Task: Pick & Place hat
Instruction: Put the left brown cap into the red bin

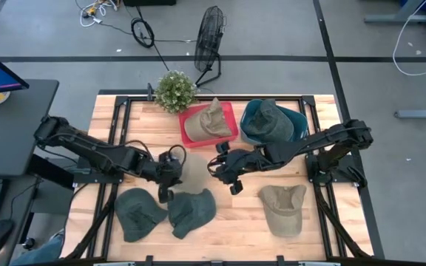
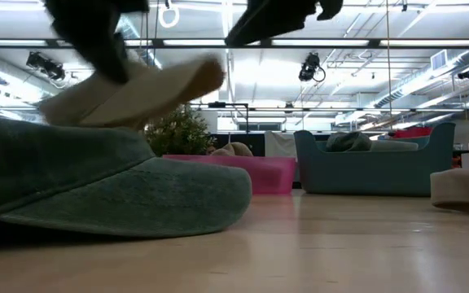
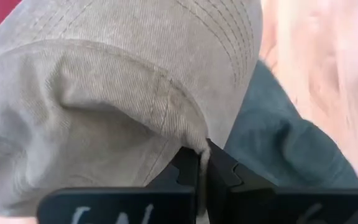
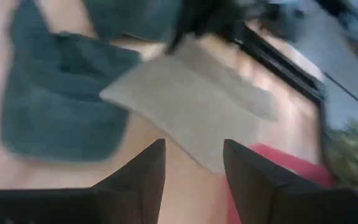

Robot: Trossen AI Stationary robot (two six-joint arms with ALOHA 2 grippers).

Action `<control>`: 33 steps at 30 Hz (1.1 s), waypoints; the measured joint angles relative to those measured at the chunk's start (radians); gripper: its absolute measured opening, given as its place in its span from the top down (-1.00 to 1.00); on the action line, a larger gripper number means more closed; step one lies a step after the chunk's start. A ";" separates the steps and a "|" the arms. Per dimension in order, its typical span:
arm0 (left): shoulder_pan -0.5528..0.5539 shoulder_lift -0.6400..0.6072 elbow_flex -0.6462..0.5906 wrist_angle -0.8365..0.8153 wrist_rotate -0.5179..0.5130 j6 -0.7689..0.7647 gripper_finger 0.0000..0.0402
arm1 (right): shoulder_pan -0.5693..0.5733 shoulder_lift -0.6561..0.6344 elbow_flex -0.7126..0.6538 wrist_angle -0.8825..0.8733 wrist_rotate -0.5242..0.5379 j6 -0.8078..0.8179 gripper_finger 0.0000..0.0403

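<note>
Beige cap (image 3: 104, 106) held off the table, pinched at a fabric edge between the fully closed fingers of the left gripper (image 1: 170, 168) near the table centre. Right gripper (image 1: 224, 168) hovering just to the right, jaws spread apart and empty.

Already placed: one tan cap (image 1: 207, 122) in the pink bin (image 1: 231, 111), one green cap (image 1: 271, 118) in the teal bin (image 1: 299, 118), both at the far side.

Remaining on the tabletop (image 1: 235, 214): two green caps (image 1: 139, 213) (image 1: 193, 210) near left, one tan cap (image 1: 283, 207) near right.

Judged status: partly complete; the held cap lifted but not yet binned, probably destined for the pink bin; three further caps outstanding.
</note>
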 joint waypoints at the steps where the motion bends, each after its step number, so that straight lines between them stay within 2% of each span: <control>1: 0.000 0.001 0.015 0.000 -0.005 0.079 0.97 | -0.006 0.007 -0.001 0.028 -0.035 -0.012 0.17; 4: 0.007 0.021 0.038 -0.024 -0.016 0.308 0.97 | -0.018 0.015 0.000 0.106 -0.093 -0.046 0.17; 7: 0.024 0.047 0.039 -0.030 -0.039 0.459 0.96 | -0.030 0.030 0.001 0.185 -0.125 -0.061 0.17; 10: 0.050 0.092 0.042 -0.052 -0.048 0.516 0.96 | -0.043 0.032 -0.001 0.184 -0.118 -0.049 0.17; 15: 0.072 0.144 0.042 -0.064 -0.087 0.515 0.96 | -0.045 0.031 0.001 0.117 -0.092 -0.019 0.17; 20: 0.073 0.146 0.042 -0.041 -0.087 0.636 0.96 | -0.046 0.053 -0.001 0.061 -0.094 -0.148 0.17; 24: 0.072 0.147 0.042 -0.032 -0.087 0.786 0.96 | -0.065 0.075 0.001 0.127 -0.096 -0.209 0.17; 28: 0.074 0.156 0.040 -0.017 -0.101 0.923 0.96 | -0.101 0.115 -0.001 0.173 -0.096 -0.165 0.17; 33: 0.076 0.161 0.040 0.007 -0.146 0.992 0.96 | -0.155 0.158 0.001 0.205 -0.105 -0.060 0.17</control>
